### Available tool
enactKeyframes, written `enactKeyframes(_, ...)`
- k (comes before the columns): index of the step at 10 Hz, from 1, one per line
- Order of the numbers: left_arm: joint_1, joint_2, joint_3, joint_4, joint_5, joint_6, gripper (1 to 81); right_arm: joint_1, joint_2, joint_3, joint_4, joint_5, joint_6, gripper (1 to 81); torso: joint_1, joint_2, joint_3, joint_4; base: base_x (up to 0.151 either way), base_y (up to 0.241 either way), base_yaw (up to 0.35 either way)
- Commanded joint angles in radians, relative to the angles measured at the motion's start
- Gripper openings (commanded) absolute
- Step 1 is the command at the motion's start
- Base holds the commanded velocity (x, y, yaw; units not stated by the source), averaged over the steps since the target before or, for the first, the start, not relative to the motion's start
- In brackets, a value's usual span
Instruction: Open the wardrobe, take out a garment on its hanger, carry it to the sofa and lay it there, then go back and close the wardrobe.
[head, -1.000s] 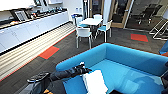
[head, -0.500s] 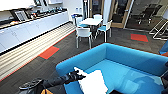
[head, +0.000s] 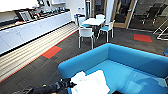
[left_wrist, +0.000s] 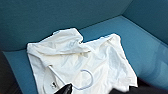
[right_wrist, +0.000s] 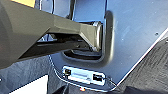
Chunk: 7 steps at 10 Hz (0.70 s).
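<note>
Break-room setting: dark carpet (head: 75, 53) with orange patches, blue sofa (head: 130, 60) close in front of you.

Left claw (head: 71, 84) comes in low from the left, at the sofa's near edge, right beside the shirt (head: 91, 82). In the left wrist view you get one dark fingertip (left_wrist: 65, 89) at the frame's edge, next to the hanger (left_wrist: 83, 80). You cannot tell whether the claw is apart or together, nor whether it touches the hanger or cloth.

Shirt: white, lying crumpled and spread on the sofa seat, folds bunched toward the backrest corner. The wrist view shows it resting flat on the blue cushion, one sleeve turned over.

Hanger: thin white wire, hook curved, lying on top of the shirt near the claw end. Its arm runs under a fold of cloth.

Right claw: nothing of its fingers can be made out in the right wrist view, so its state cannot be told. That view gives you a dark arm link and a blue-grey robot panel (right_wrist: 125, 32) with small ports.

Beyond the sofa: white table (head: 93, 21) with white chairs (head: 86, 33) round it, well apart from the sofa. Long white cabinets (head: 32, 30) with clutter on top run along the left wall. Glass doors (head: 122, 12) stand at the back.
</note>
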Motion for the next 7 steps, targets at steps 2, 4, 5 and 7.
enactKeyframes(2,-0.014,-0.026,-0.009,0.118,-0.006,0.009,81.1,-0.002,0.007,0.007,-0.008,-0.059,-0.003,81.1,0.0,0.0,0.0,0.007,0.0,0.0,0.0)
enactKeyframes(4,0.147,-0.034,0.018,0.223,-0.009,0.016,81.1,0.001,0.007,0.007,-0.008,-0.06,-0.002,81.1,0.0,0.0,0.0,0.007,0.0,0.0,0.0)
enactKeyframes(5,0.236,-0.044,0.038,0.299,-0.013,0.016,81.1,0.002,0.007,0.007,-0.006,-0.065,-0.002,81.1,0.0,0.0,0.0,0.007,0.0,0.0,0.0)
enactKeyframes(7,0.383,-0.128,0.138,0.449,-0.102,0.016,81.1,0.003,0.007,0.007,-0.002,-0.066,-0.002,81.1,0.0,0.0,0.0,0.007,0.0,0.0,0.0)
